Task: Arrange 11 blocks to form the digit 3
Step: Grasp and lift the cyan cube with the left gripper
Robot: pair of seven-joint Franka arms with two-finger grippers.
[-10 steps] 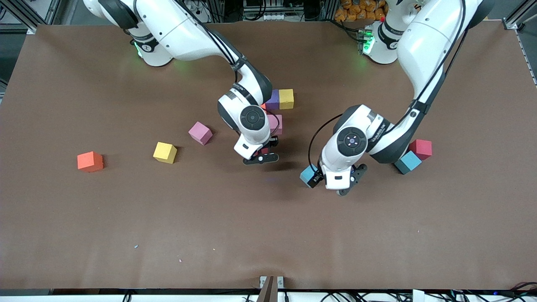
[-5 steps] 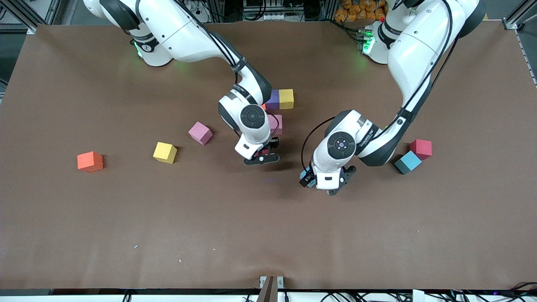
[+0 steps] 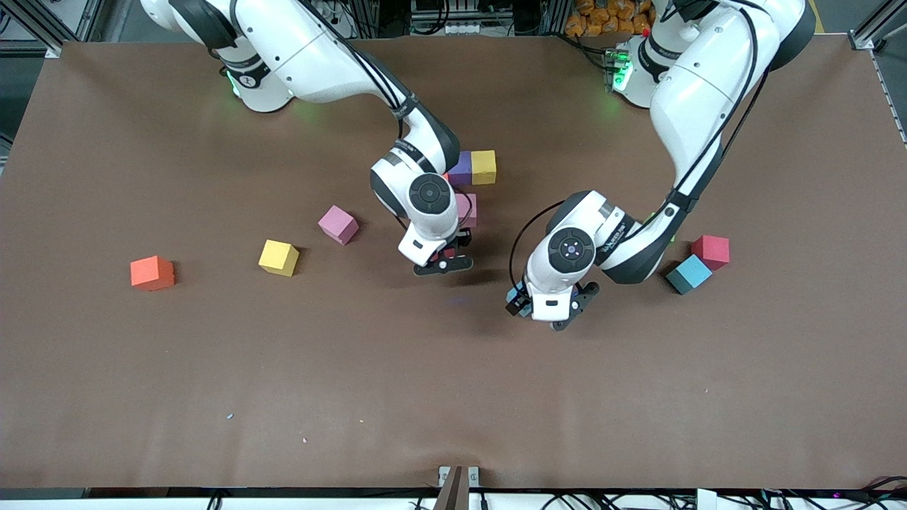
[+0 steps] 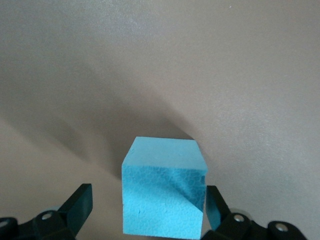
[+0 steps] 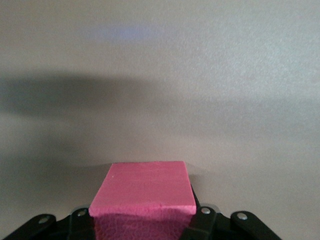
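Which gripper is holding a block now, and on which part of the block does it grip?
The right gripper is shut on a pink block, clamping two opposite side faces. The left gripper is open around a light blue block and holds nothing.

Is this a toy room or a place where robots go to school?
More like a robot lab, probably. Two white robot arms are bolted to a big brown table, foam blocks such as an orange block lie about for practice, and metal frames and cables run along the table's edges.

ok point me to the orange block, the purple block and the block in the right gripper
orange block (image 3: pixel 151 273), front view, top face
purple block (image 3: pixel 461 168), front view, top face
pink block in the right gripper (image 5: pixel 143 187), right wrist view, top face
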